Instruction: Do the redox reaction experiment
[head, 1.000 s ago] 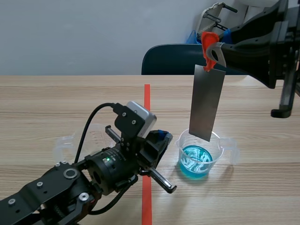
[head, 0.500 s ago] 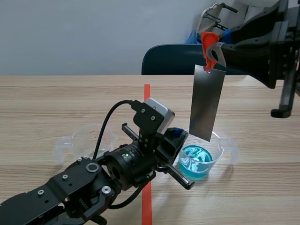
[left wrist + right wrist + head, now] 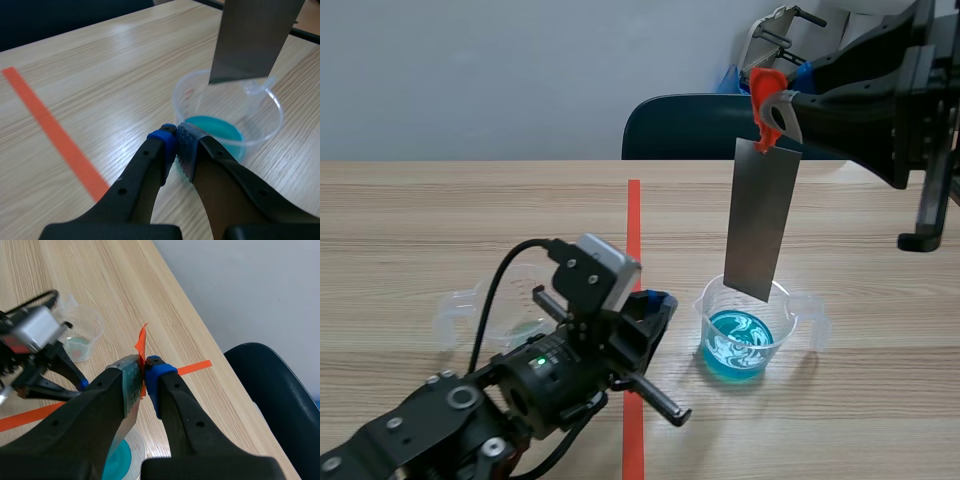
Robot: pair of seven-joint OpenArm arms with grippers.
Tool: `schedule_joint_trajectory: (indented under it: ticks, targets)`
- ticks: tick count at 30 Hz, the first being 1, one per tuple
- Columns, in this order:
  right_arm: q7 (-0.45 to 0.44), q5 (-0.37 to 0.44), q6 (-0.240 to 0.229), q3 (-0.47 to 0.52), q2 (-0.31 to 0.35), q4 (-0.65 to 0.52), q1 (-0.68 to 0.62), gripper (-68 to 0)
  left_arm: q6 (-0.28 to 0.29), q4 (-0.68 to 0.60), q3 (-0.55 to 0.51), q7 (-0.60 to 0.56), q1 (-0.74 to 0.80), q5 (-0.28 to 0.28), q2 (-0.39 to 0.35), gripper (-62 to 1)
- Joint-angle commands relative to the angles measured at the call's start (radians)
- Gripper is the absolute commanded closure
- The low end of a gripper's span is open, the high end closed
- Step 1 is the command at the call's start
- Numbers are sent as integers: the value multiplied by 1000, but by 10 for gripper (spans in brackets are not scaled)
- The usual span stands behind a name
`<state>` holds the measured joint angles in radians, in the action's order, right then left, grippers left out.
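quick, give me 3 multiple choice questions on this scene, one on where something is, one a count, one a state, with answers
1. Where is the flat grey metal strip?
A. lying flat across the red tape line
B. hanging over the clear plastic beaker of blue liquid
C. leaning against the chair

2. How many clear plastic beakers stand on the table?
A. one
B. two
C. four

3. How is the left gripper?
A. shut on nothing
B. shut on a beaker
C. wide open

Answers:
1 B: the right gripper holds the strip by its orange-red tab, with the strip's lower end above the liquid.
2 B: besides the blue-filled one there is a near-empty clear beaker.
3 A: its fingertips meet with nothing between them.
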<state>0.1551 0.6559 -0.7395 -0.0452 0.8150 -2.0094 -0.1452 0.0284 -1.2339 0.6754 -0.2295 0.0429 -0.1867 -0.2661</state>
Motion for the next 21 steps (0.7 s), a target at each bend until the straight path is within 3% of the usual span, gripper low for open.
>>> schedule_joint_trajectory:
  ticks: [1,11,21]
  targets:
    - [-23,10,-6,13,7,-14,7,-8,-8,-92,-31,-16,61,-3,-38,-31]
    - [-23,10,-6,13,7,-14,7,-8,-71,-446,-265,-5,478,-7,-208,-31]
    - [-23,10,-6,13,7,-14,7,-8,-71,-676,-566,2,866,-11,-228,-31]
